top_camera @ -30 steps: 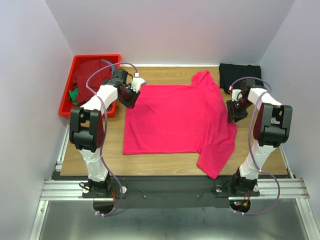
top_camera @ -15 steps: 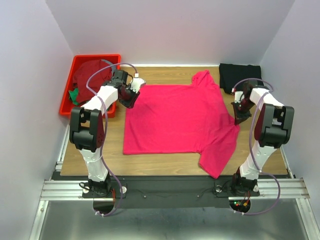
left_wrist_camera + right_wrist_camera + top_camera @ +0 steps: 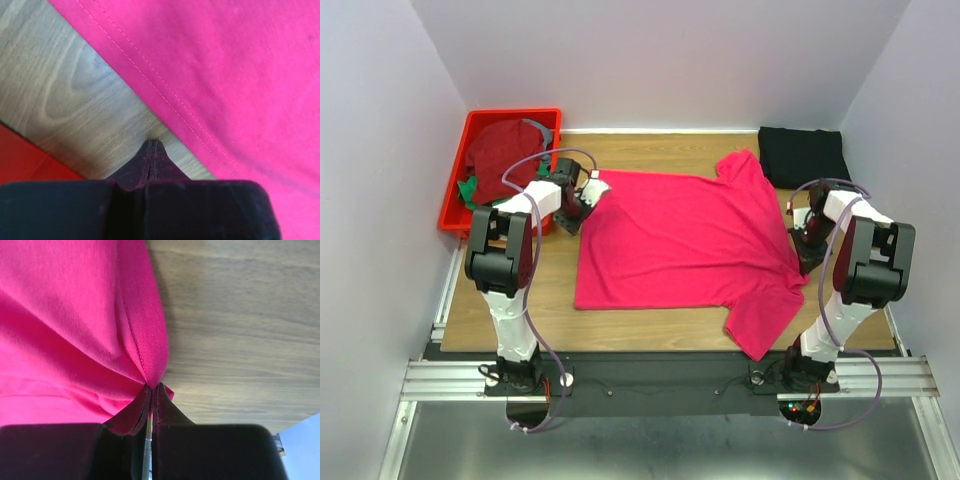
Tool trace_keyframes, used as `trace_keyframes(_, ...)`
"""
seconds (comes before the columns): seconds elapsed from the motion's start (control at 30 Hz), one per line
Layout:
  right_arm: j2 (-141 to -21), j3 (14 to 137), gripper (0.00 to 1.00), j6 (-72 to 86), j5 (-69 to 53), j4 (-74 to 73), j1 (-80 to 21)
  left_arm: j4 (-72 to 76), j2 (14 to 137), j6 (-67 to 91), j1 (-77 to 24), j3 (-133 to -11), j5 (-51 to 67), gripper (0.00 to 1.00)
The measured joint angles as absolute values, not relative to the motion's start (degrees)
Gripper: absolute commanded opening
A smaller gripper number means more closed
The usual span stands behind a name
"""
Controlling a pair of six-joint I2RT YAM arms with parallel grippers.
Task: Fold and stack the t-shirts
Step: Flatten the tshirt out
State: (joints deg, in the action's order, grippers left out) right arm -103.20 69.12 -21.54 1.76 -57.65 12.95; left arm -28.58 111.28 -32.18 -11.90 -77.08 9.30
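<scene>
A bright pink-red t-shirt (image 3: 680, 240) lies spread across the middle of the table, one sleeve hanging toward the near edge. My right gripper (image 3: 807, 245) is shut on its right edge; in the right wrist view the cloth (image 3: 65, 315) bunches into the closed tips (image 3: 152, 386). Beside the shirt's left edge my left gripper (image 3: 580, 198) is shut. Its tips (image 3: 152, 142) rest on bare wood with the stitched hem (image 3: 225, 65) just beside them and no cloth between them. A folded black t-shirt (image 3: 803, 155) sits at the far right.
A red plastic bin (image 3: 455, 205) at the far left holds a dark red shirt (image 3: 500, 150) and a green one (image 3: 468, 188). Walls close in the table on the left, back and right. Bare wood (image 3: 650, 325) shows along the near edge.
Both grippers have shut. The right one took hold of the shirt's right edge and came toward the near side, dragging the shirt a little to the right. The left one closed beside the hem.
</scene>
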Motion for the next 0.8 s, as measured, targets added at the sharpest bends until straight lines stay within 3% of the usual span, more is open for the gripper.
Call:
trace_keyframes(0.1, -103.85, 69.43, 0.01, -21.67, 1.8, -57.67, 12.95, -29.91, 110.28, -33.63, -11.92, -76.34, 10.35, 0.01)
trace_keyframes(0.2, -103.88, 70.52, 0.01, -21.63, 2.07, -57.78, 12.95, -32.18, 109.86, -33.8, -12.23, -78.0, 13.08, 0.09)
trace_keyframes(0.53, -105.97, 73.65, 0.01, -20.03, 2.79, -57.45, 12.95, -27.99, 124.33, -25.52, -16.47, -105.25, 18.46, 0.09)
trace_keyframes(0.8, -107.77, 75.72, 0.01, -17.54, 2.68, -57.34, 12.95, -24.75, 131.57, -21.76, -16.53, -106.41, 14.09, 0.0)
